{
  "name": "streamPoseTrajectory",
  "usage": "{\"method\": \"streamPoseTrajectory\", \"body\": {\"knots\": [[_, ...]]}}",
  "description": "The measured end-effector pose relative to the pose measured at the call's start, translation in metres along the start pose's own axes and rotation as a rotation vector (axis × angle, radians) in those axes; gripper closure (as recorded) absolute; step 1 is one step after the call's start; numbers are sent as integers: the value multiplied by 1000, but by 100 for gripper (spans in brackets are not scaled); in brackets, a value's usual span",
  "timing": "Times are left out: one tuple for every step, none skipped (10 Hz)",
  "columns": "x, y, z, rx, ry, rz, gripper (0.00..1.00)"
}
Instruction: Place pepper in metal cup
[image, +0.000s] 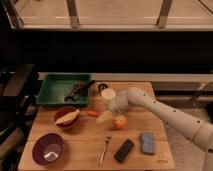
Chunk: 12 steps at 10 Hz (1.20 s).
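The pepper (93, 113), small and orange-red, lies on the wooden table (80, 134) between the red bowl and my gripper. The metal cup (102, 87), small and dark, stands at the back of the table next to the green tray, just behind the white cup (108, 94). My gripper (106, 115) is low over the table, just right of the pepper and left of a round yellow-orange fruit (120, 121). The white arm (160, 112) reaches in from the right.
A green tray (52, 95) with dark items sits at the back left. A red bowl (67, 119) holds a banana. At the front stand a purple bowl (48, 149), a fork (105, 149), a black bar (124, 150) and a blue sponge (148, 142).
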Motion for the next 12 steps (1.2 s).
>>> {"method": "streamPoseTrajectory", "body": {"knots": [[6,-2,7,-11,2,10,20],[12,-4,14,-22,2,22,20],[18,-4,21,-37,3,36,22],[22,-4,25,-46,2,45,27],[27,-3,30,-57,1,54,39],[29,-2,30,-57,-2,57,50],[29,0,30,-58,-4,54,59],[28,2,30,-60,-7,54,67],[28,6,29,-63,-9,52,80],[25,8,28,-58,-14,44,89],[23,10,23,-49,-19,36,96],[18,13,14,-33,-25,23,100]]}}
